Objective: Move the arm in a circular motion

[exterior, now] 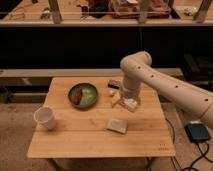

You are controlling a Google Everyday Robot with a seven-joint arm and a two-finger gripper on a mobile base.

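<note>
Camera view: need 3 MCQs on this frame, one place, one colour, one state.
1. Where is the gripper?
A. Over the table, right of the plate
B. Over the floor, off the table
C. Left of the plate, at the table's left edge

2. What colour is the plate?
A. Blue
B. Green
C. Red

3. How does the white cup stand?
A. On its side
B. Upside down
C. Upright, mouth up

Answers:
1 A: the arm ends above the tabletop just right of the plate.
2 B: its rim and inside look green.
3 C: its open mouth faces up.
</note>
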